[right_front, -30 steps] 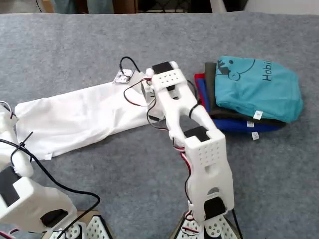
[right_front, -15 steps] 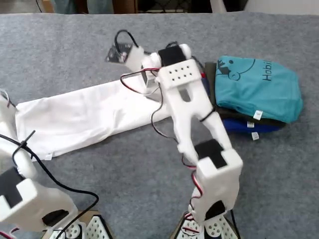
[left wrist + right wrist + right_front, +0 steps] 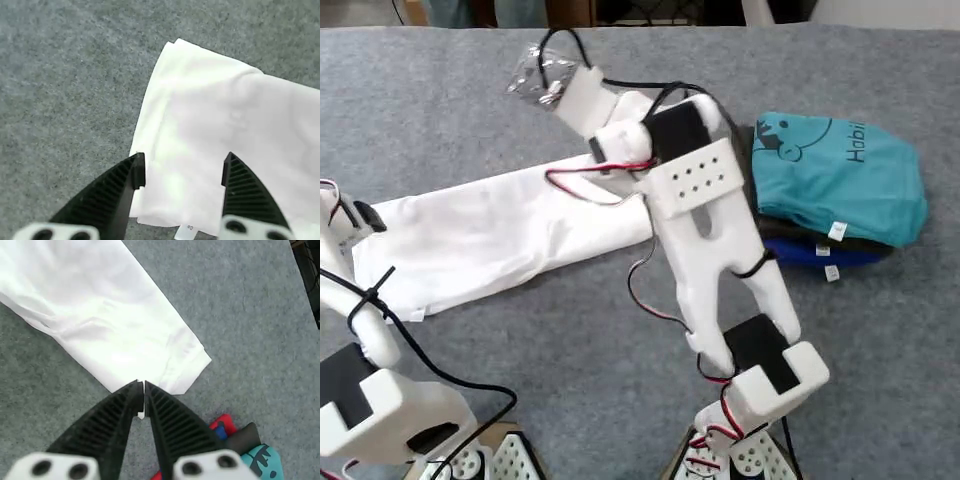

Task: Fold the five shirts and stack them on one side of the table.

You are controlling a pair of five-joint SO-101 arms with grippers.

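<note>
The white shirt point(image 3: 490, 235) lies flat on the grey table cover point(image 3: 440, 100). It is folded into a long strip. The strip runs from the 9 o'clock side of the table to the middle. A small tag point(image 3: 187, 230) sticks out of its long edge near the 9 o'clock end.

The pile of folded shirts point(image 3: 820, 215) sits at the 3 o'clock side. The teal shirt point(image 3: 840, 175) is on top. Under it is a dark shirt point(image 3: 790, 230), and under that is a blue shirt point(image 3: 800, 252). In the right wrist view a bit of a red shirt point(image 3: 222, 422) peeks out of the pile too. The pile is near the end of the white shirt, but grey cover shows between them.

The left gripper point(image 3: 182, 165) is wide open and holds nothing. It is over the 9 o'clock end of the white shirt. One finger point(image 3: 120, 185) is at the shirt's short edge. The other finger point(image 3: 245, 185) is over the white cloth.

The right gripper point(image 3: 141, 387) is squeezed closed, and its two tips touch each other. It is over the other end of the white shirt, close to the corner. It looks like it holds nothing, but the tips are too small to be sure.

The right arm point(image 3: 720, 260) starts at 6 o'clock. It goes across the middle of the table and points to 11 o'clock.
</note>
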